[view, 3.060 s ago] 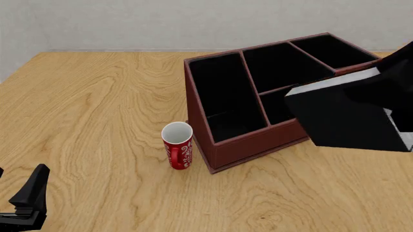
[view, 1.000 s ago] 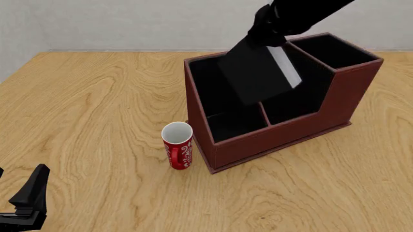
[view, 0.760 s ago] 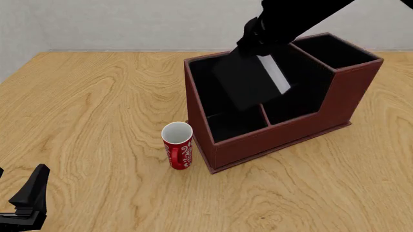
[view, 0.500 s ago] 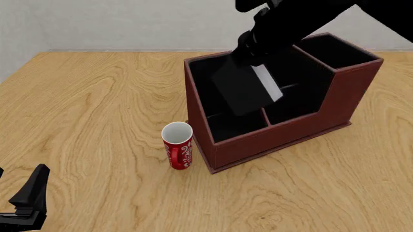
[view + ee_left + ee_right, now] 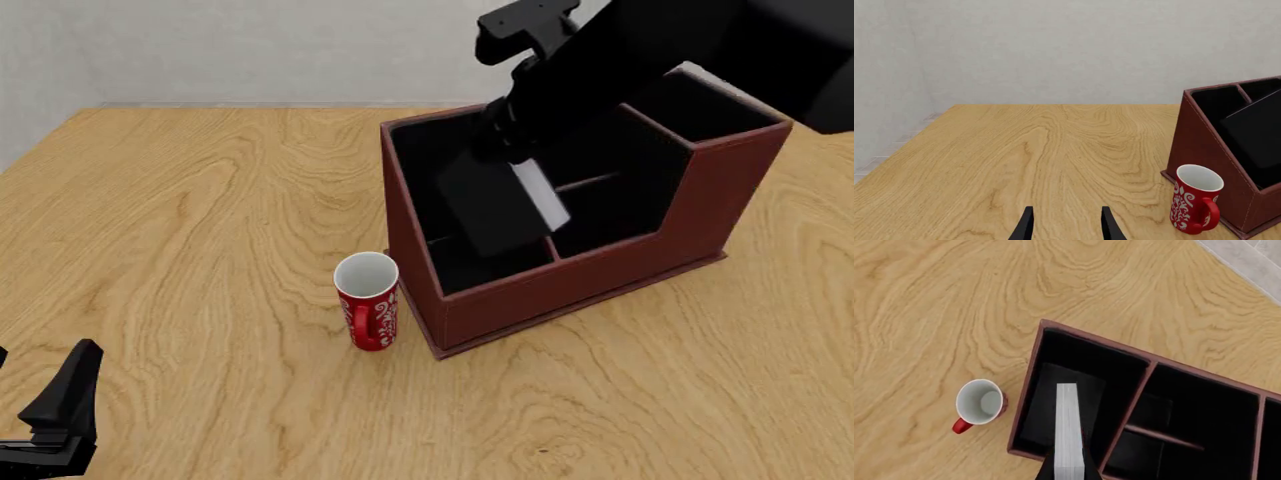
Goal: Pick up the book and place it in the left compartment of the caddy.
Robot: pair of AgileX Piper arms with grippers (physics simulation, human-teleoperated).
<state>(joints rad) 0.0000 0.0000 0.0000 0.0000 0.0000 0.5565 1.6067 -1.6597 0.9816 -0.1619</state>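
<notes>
The black book (image 5: 497, 208), with its white page edge (image 5: 541, 195) showing, hangs tilted from my right gripper (image 5: 517, 132), which is shut on its upper end. Its lower part sits inside the opening of the left compartment (image 5: 424, 170) of the reddish-brown caddy (image 5: 574, 272). The right wrist view looks straight down the page edges of the book (image 5: 1067, 430) into the left compartment (image 5: 1074, 352). The frames do not show whether it touches the floor. My left gripper (image 5: 1066, 226) is open and empty, low over the table's near-left corner (image 5: 60, 405).
A red-and-white mug (image 5: 367, 300) stands upright just left of the caddy's front corner, also visible as the mug (image 5: 1195, 205) and the mug (image 5: 979, 405). The caddy's other slots lie right of the book. Bare wooden tabletop (image 5: 200, 220) spreads to the left.
The right arm carried the book from the caddy's right side to above it, then moved it left and down into the left compartment. The left arm has not moved.
</notes>
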